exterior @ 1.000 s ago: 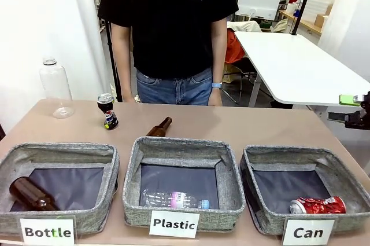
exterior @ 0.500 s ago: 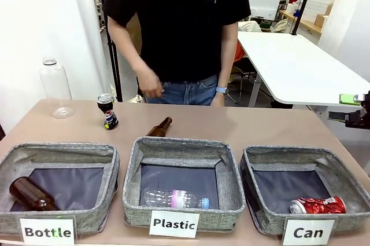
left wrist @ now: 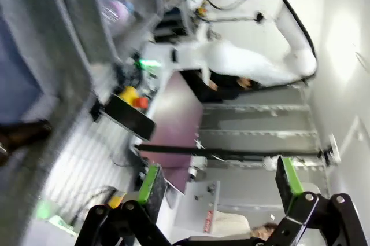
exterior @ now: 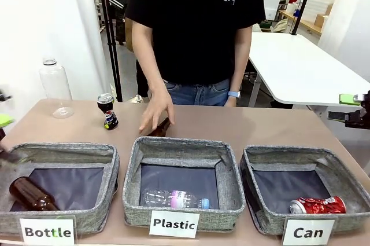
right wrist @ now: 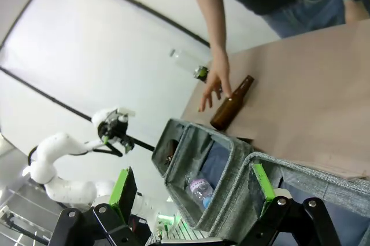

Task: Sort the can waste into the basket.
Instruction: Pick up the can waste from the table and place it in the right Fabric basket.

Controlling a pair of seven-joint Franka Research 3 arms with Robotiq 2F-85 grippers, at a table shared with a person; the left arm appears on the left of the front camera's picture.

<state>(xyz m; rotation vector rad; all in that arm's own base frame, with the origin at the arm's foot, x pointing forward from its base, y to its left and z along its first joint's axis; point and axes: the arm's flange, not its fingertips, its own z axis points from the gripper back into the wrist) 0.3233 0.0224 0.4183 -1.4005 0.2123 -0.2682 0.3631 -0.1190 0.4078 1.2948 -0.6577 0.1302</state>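
Reaching for the dark can (exterior: 107, 110) at the table's far left risks bumping the person's hand (exterior: 154, 113), which is on the brown bottle (exterior: 164, 124) nearby. The left gripper (left wrist: 219, 179) and right gripper (right wrist: 192, 188) are both spread and empty. 1 red can (exterior: 318, 205) lies in the Can basket (exterior: 289, 154).
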